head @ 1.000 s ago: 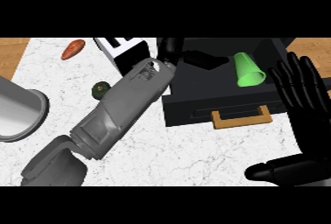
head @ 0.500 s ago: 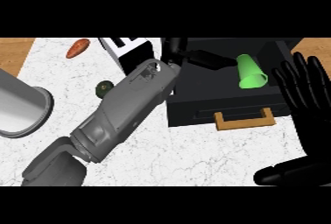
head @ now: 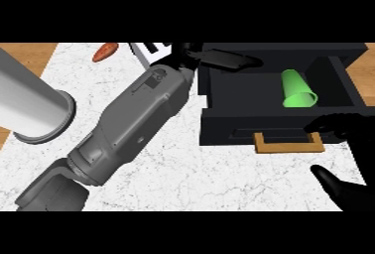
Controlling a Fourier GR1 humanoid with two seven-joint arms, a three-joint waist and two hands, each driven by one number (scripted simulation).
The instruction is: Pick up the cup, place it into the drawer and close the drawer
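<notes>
The green cup [head: 296, 89] lies on its side inside the open black drawer [head: 219, 126], toward its right half. The drawer's wooden handle [head: 288, 145] sticks out from its front. My left forearm crosses the counter from the lower left, and the left hand [head: 212, 55] rests with straight fingers over the drawer's back left corner, away from the cup. My right hand [head: 338, 125] is at the lower right. Its fingers lie against the drawer's front just right of the handle, its thumb [head: 343, 188] spread below, and it holds nothing.
A large grey cylinder [head: 29, 106] stands at the left edge of the marble counter [head: 190, 173]. An orange-red item [head: 104, 50] and a white box with black marks [head: 150, 52] lie at the back, left of the drawer.
My right hand has come down from upright beside the drawer to the drawer's front near the handle. The left hand has drawn back from the cup toward the drawer's back left corner. The cup has not moved in the drawer.
</notes>
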